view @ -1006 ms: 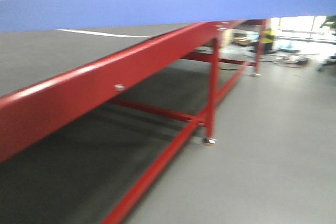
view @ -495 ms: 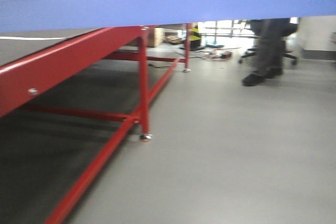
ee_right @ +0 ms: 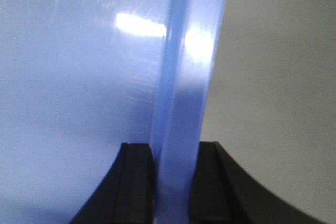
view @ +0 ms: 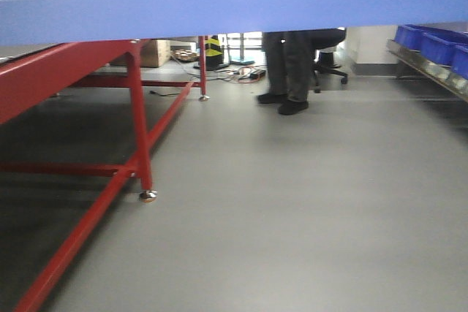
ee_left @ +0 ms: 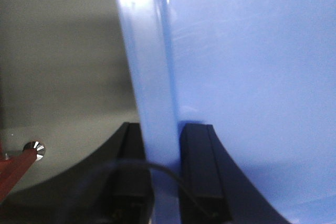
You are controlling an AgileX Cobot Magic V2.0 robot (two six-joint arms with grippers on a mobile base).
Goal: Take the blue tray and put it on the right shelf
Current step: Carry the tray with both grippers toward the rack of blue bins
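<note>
The glossy periwinkle-blue plastic tray, held in the air with opposite rims pinched by the left gripper and right gripper, could be dropped if either thin-rim pinch is shaken loose.

Left gripper, right gripper — jaws clamped on blue tray.

The front view sits low and faces level ahead, so the near wall of the glossy periwinkle-blue plastic tray bands the top of its frame, with the grey floor stretching beyond. Each wrist view looks along its own tool (left tool, right tool), very close to the tray rim pinched there. All three views share the tray.
</note>
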